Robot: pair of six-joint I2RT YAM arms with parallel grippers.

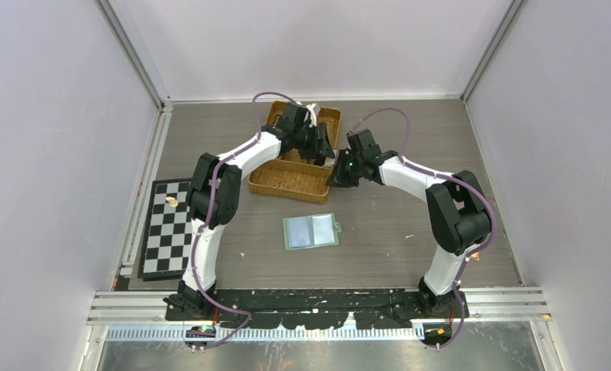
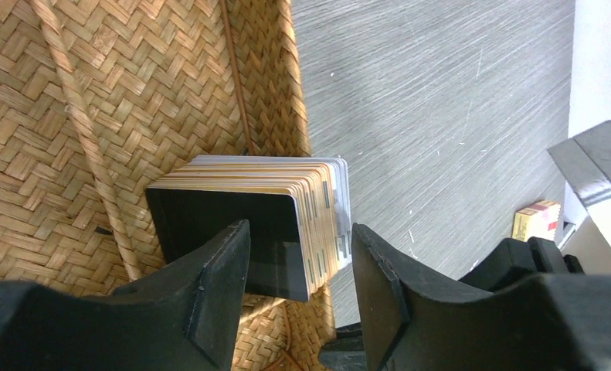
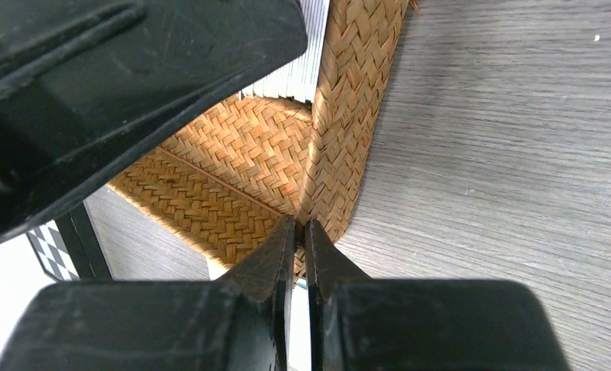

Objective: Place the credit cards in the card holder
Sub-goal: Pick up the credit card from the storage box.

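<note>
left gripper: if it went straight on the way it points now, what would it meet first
Most likely the credit cards, stacked in the woven tray, straight ahead between the open fingers of the left gripper; depth is unclear.

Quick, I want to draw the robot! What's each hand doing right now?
Left hand: open around the stack of cards in the basket, not clearly squeezing yet.
Right hand: closed, pinching the basket's corner.
</note>
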